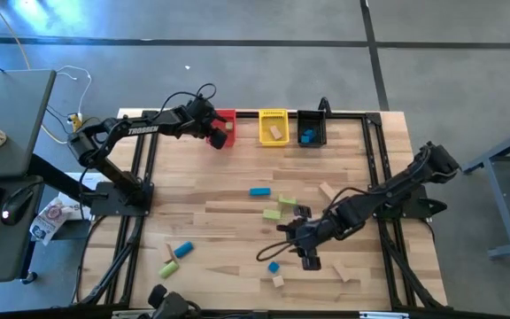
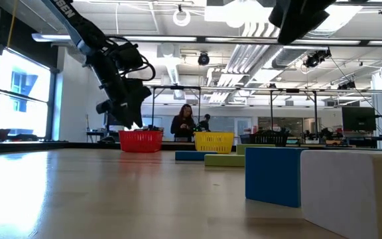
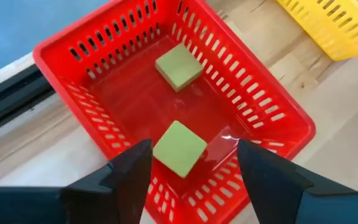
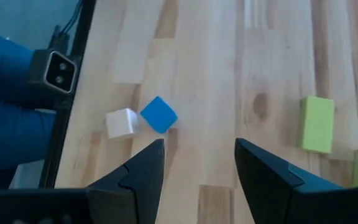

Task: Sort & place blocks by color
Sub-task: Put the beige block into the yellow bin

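My left gripper hangs open over the red bin at the table's far edge. In the left wrist view one green cube lies on the bin floor. A second green cube shows between my open fingers with a gap on each side; whether it rests on the floor I cannot tell. My right gripper is open, well above the near right of the table. A blue cube and a pale tan cube lie touching on the wood just beyond its fingertips.
A yellow bin holds a tan block, and a black bin holds a blue one. Loose on the table are a blue bar, green blocks, tan pieces, and a blue and green pair. People stand in the room behind.
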Robot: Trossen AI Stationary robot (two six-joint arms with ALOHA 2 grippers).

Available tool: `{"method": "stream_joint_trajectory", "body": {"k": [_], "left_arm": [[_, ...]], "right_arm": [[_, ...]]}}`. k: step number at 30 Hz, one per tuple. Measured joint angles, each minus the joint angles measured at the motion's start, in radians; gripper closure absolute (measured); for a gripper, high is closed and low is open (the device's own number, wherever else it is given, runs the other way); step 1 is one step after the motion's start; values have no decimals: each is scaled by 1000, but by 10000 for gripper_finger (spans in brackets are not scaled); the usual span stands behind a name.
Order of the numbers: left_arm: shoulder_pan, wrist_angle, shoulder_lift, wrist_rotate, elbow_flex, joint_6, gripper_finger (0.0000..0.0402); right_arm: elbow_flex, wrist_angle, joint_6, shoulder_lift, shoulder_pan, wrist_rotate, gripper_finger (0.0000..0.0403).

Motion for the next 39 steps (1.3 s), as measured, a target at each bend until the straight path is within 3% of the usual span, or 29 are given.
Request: {"method": "stream_joint_trajectory", "body": {"k": [7,14,26,39], "left_arm": [[-32,-154,-59,74,72,-2,175],[-190,-308,-187,61,75,-42,181],[-571,-459,-298,-96,75,-220,181],[-772,-512,-297,-158,74,-337,182]], "right_arm": [[0,94,-69,1,24,3,221],[0,191,-161,26,60,7,221],[0,322,-208,156,134,16,221],[0,424,-200,303,172,24,221]]}}
